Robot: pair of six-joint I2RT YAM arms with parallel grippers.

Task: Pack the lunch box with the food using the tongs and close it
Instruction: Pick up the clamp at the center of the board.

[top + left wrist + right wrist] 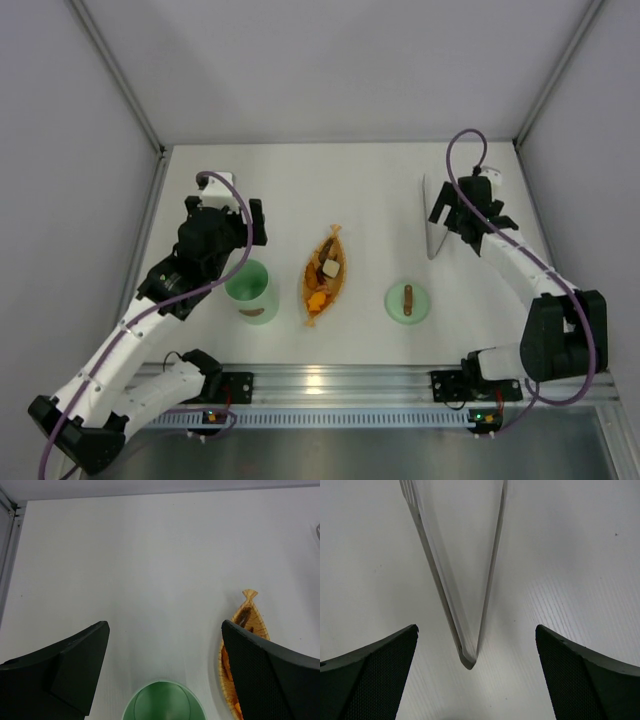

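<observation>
My right claw (476, 630) stands wide open astride the joined end of the tongs (467, 657), which lie flat and untouched between its fingers. I judge it is lined up to pinch them. My left claw (165, 640), also open, hovers over the lunch box (163, 702), probably to steady it. The food (325, 270) waits in the dish (344, 272) to that claw's right, and the lid (408, 302) is beyond. The bench (380, 190) is matte white and the walls (330, 70) pale grey.

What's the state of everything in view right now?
lunch box: upright, open, lid off.
lid: flat on table, handle up, apart from lunch box.
food: in orange dish, not yet packed.
tongs: lying on table, not gripped.
left gripper: open, above lunch box.
right gripper: open, one finger either side of the tongs' joined end.
</observation>
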